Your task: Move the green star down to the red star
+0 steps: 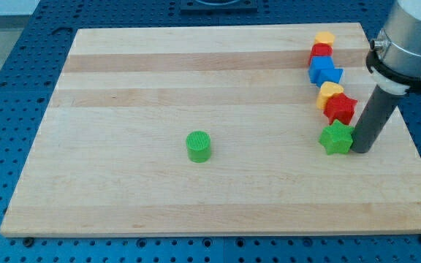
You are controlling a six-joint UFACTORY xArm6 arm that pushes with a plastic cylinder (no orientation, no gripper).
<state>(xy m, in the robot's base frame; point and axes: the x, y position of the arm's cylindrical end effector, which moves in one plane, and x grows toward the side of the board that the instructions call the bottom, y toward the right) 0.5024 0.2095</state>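
Note:
The green star (335, 138) lies on the wooden board (196, 88) at the view's right, just below the red star (340, 109) and almost touching it. My tip (360, 150) rests on the board right beside the green star, against its right side. The dark rod rises from it toward the view's upper right.
A yellow block (329, 91) touches the red star's top left. Above it sit a blue block (324, 71), a red block (320, 52) and a yellow block (324, 37) in a column. A green cylinder (199, 146) stands near the board's middle.

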